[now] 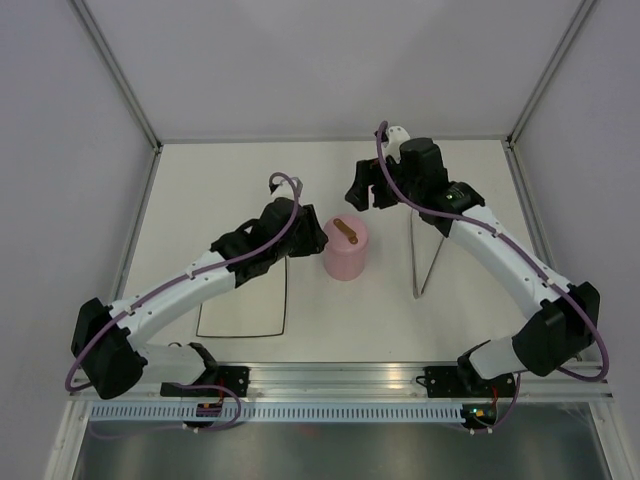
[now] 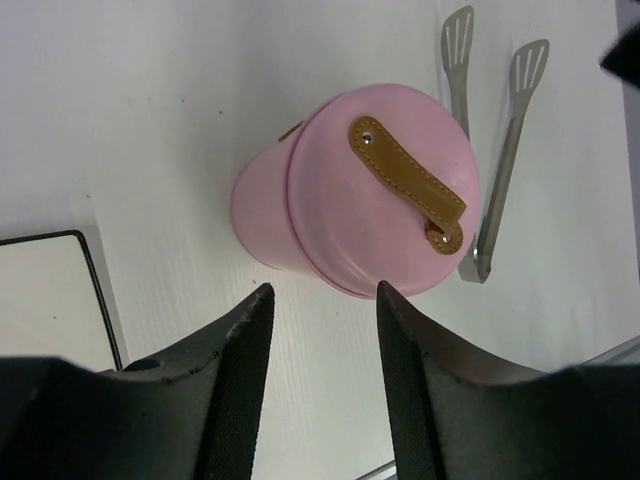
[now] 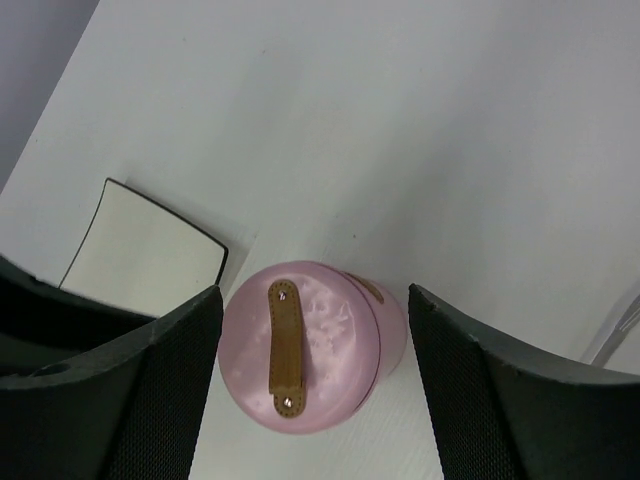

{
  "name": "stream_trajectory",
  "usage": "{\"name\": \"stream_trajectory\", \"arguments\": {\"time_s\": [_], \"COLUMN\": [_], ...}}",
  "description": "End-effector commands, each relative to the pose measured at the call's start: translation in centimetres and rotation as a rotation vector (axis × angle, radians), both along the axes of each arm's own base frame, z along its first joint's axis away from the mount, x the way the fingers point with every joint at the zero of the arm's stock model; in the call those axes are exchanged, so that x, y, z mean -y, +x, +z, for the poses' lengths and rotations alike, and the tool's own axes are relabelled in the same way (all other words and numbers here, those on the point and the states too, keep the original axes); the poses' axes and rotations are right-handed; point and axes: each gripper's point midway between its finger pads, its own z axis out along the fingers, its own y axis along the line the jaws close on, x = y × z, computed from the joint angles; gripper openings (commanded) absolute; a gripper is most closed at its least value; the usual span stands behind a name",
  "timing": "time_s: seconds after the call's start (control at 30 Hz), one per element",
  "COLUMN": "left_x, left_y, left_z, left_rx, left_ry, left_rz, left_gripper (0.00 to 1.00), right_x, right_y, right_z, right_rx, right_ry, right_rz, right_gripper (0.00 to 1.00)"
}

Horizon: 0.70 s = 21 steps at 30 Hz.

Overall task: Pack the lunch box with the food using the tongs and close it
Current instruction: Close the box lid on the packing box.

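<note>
lunch box [image 1: 345, 262] lidded, contents hidden, plate [image 1: 250, 312] half-covered

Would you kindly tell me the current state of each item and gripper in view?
lunch box: upright, closed, lid on.
tongs: lying flat beside the box, unheld.
plate: visible part bare.
left gripper: open, holding nothing.
right gripper: open above the lid, holding nothing.

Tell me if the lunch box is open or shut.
Shut. The pink lid with its brown strap sits flush on the lunch box.
</note>
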Motion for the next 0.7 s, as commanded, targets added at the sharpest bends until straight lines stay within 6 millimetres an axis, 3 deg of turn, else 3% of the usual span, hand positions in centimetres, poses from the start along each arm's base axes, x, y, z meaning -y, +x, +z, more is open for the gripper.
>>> {"name": "stream_trajectory", "arguments": {"time_s": [0.0, 0.17, 0.6, 0.67], "left_x": [-1.4, -2.8, -6.0, -6.2], "left_y": [0.4, 0.8, -0.3, -0.4], "left_z": [0.0, -1.1, -2.9, -2.9], "left_rx": [0.005, -0.028, -0.048, -0.047], "left_ry": [0.028, 0.025, 0.036, 0.034], "left_rz": [0.021, 0.054, 0.142, 0.143], "left_gripper": [0.53, 0.57, 0.57, 0.57], "right_x": [-0.4, -1.2, -3.0, -3.5], "right_y": [-3.6, -5.5, -6.2, -6.3], "right_z": [-1.3, -2.5, -6.5, -8.2], "right_rx": [-0.03, -0.036, -0.042, -0.062], "right_ry": [-0.043, -0.081, -0.197, -0.212], "right_rz": [0.145, 0.188, 0.257, 0.267], "right_gripper": [0.8, 0.8, 0.73, 0.73]}}
